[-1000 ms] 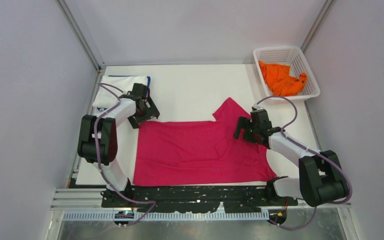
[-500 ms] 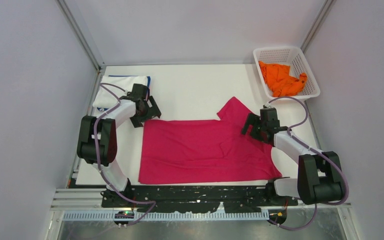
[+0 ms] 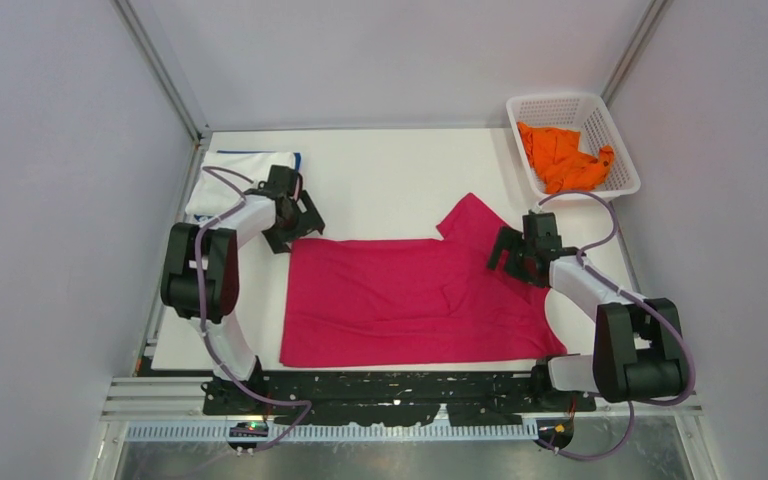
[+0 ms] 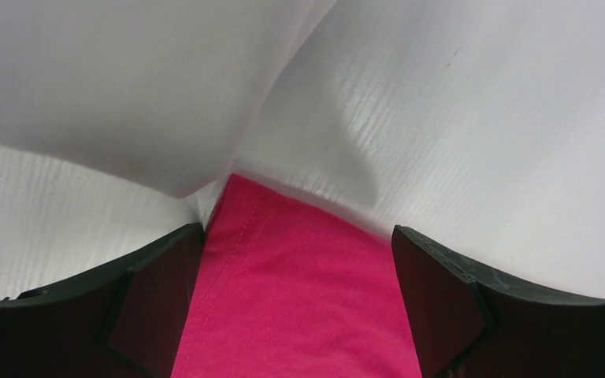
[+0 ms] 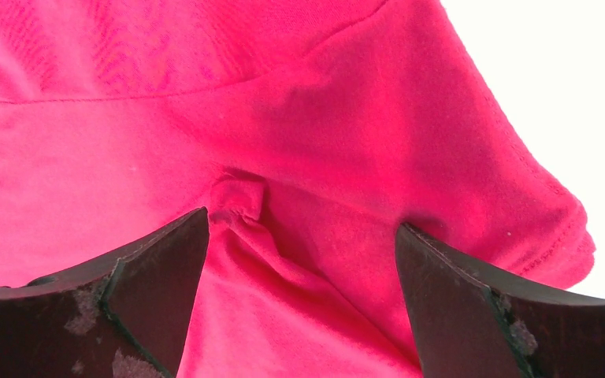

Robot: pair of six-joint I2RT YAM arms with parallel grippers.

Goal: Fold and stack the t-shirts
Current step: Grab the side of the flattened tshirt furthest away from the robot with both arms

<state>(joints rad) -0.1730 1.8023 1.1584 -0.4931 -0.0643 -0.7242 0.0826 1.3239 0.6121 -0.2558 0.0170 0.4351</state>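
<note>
The magenta-pink t-shirt (image 3: 410,300) lies spread flat in the middle of the table, one sleeve pointing to the far right. My left gripper (image 3: 297,228) sits at its far left corner. In the left wrist view the gripper (image 4: 299,276) is open, with the hemmed shirt corner (image 4: 283,299) lying between the fingers. My right gripper (image 3: 508,258) is over the shirt by the sleeve. In the right wrist view it (image 5: 299,276) is open above wrinkled magenta cloth (image 5: 236,197). A folded white t-shirt (image 3: 240,168) with a blue edge lies at the far left. An orange t-shirt (image 3: 560,155) is crumpled in the basket.
The white lattice basket (image 3: 572,100) stands at the far right corner. Grey walls close in the table on the left, back and right. The black rail of the arm bases (image 3: 400,385) runs along the near edge.
The magenta shirt has slid a little to the right. My right gripper moved right and slightly farther away with it; my left gripper shifted slightly right. Little has changed in the last half second.
</note>
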